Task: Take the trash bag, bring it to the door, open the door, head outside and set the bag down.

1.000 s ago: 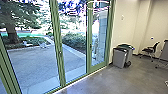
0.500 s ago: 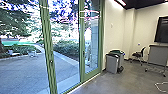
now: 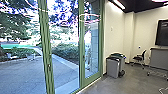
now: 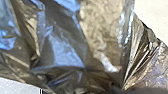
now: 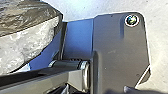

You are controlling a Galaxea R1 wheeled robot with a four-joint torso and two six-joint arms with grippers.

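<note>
Trash bag (image 4: pixel 100 30) sits close by the left wrist; I cannot tell the state of either gripper; carrying seems in hand; the next move calls for squaring up to the door (image 3: pixel 47 47).

The trash bag (image 4: pixel 60 52) runs past the left wrist view's edges, some folds lost behind a dark blur — and the right wrist view crops it too. In the head view, edges cut off the wall screen (image 3: pixel 163 32), grey desk (image 3: pixel 160 58) and green door frame (image 3: pixel 44 37).
</note>
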